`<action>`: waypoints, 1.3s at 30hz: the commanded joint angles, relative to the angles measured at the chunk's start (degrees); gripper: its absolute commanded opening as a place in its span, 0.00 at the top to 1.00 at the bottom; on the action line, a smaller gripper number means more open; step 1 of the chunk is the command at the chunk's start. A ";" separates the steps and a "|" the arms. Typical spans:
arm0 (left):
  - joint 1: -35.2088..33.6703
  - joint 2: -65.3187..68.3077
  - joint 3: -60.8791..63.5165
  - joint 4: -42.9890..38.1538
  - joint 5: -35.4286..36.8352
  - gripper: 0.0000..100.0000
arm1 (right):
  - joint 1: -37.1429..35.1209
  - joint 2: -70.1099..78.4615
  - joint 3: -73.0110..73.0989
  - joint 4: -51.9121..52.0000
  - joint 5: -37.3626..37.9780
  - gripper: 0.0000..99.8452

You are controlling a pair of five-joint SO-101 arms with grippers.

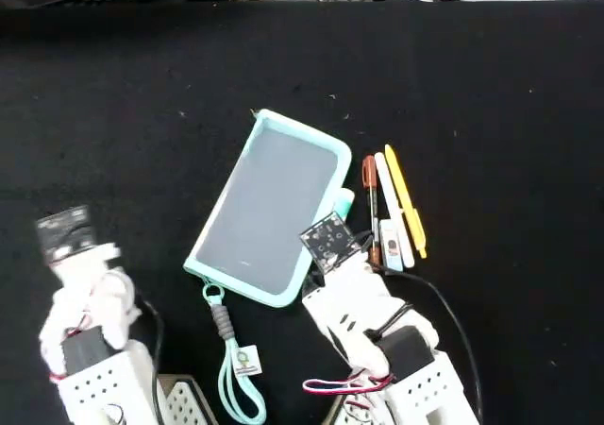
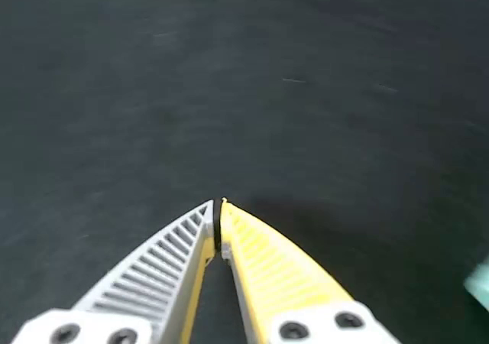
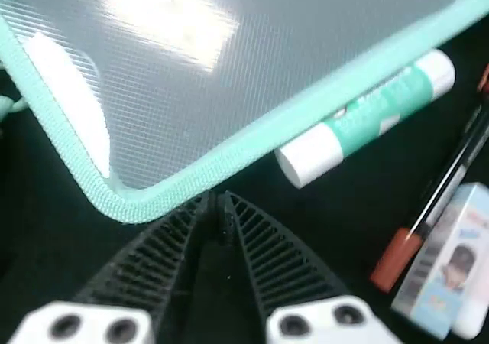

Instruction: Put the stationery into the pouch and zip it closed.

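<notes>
Pouch [image 3: 229, 76] just beside right claw [image 3: 218, 204]

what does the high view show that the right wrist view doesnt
High view adds: the pouch's wrist strap, the yellow pen and the left arm. Right wrist view adds: the right gripper, shut, by the pouch's corner, and the full body of the green-and-white glue stick along the pouch's edge. Both share: the pouch, the brown pen and the small white packaged item.
</notes>
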 commanded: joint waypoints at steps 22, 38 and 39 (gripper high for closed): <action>-1.27 0.00 0.92 -0.97 -11.25 0.97 | -14.95 17.71 -20.35 -9.67 -0.79 0.76; -1.45 0.00 0.92 -0.88 -11.25 0.97 | -24.79 70.37 -34.77 -13.19 -3.69 0.77; -1.45 0.00 0.92 -0.88 -11.25 0.97 | -26.20 70.37 -34.59 -13.19 -3.69 0.77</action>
